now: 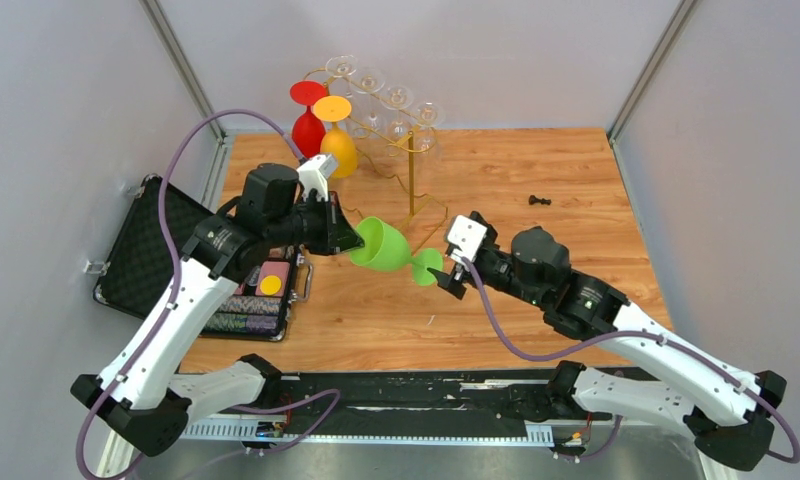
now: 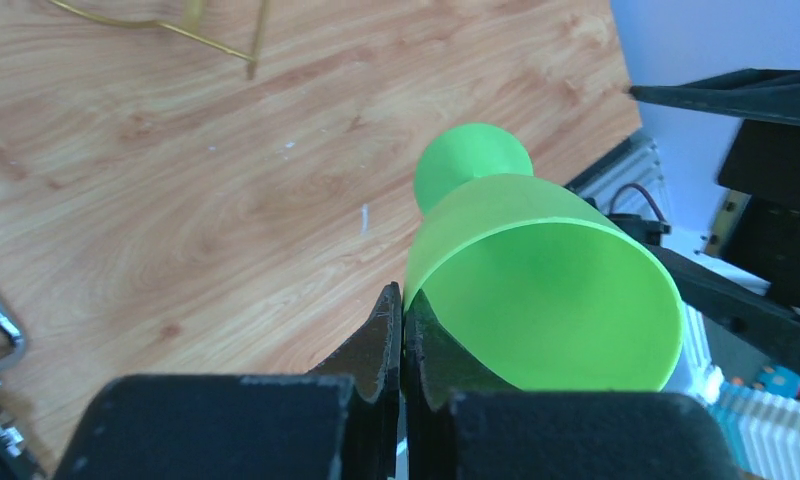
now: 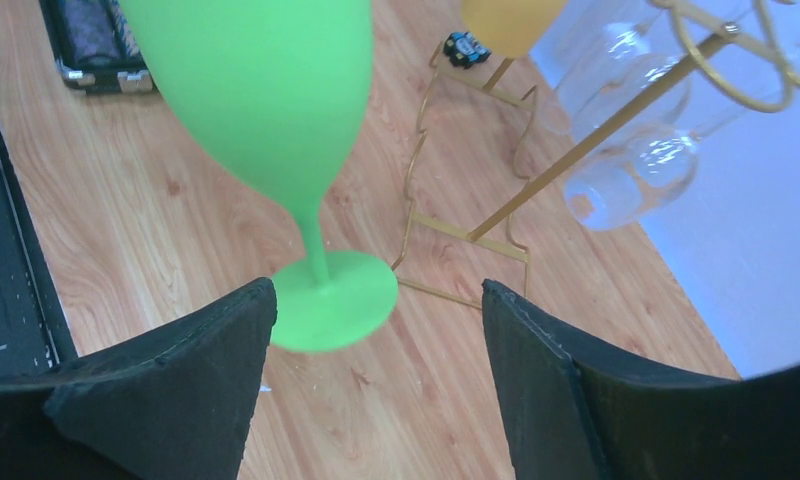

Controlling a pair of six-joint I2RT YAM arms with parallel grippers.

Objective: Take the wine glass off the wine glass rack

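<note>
Step in hand, as judged: transfer of the bright green plastic wine glass (image 1: 381, 245) to the left claw (image 2: 401, 318). Hold the left claw steady while the right claw (image 1: 448, 272) backs away along the stem line, so that neither finger clips the foot. Move slowly: a pinch at one point of the rim leaves the glass free to pivot.

The left claw is clamped on the rim wall, one finger inside the bowl and one outside. The right claw stands apart, with the round foot between its fingers and close to one; contact cannot be told. The glass lies on its side in the air above the wooden desk (image 1: 576, 180), clear of the tall gold wire rack (image 1: 413, 170) behind it.
</note>
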